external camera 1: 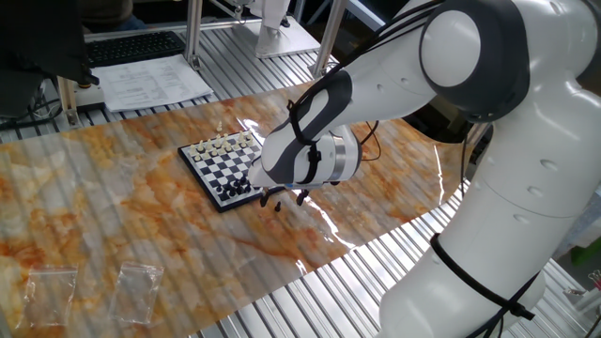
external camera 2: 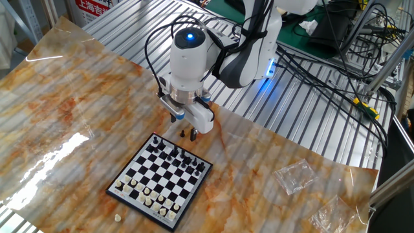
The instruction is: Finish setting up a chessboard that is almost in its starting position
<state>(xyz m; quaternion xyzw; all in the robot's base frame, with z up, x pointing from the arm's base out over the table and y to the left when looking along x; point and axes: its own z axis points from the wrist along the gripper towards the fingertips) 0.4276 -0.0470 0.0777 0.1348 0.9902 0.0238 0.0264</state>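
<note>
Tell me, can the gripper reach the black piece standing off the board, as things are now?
Probably yes. The gripper hangs just above the black piece beside the chessboard, and nothing lies between them.

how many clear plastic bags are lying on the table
2. One clear plastic bag lies right of the chessboard; the other bag sits nearer the table's corner. None seem hidden.
</note>
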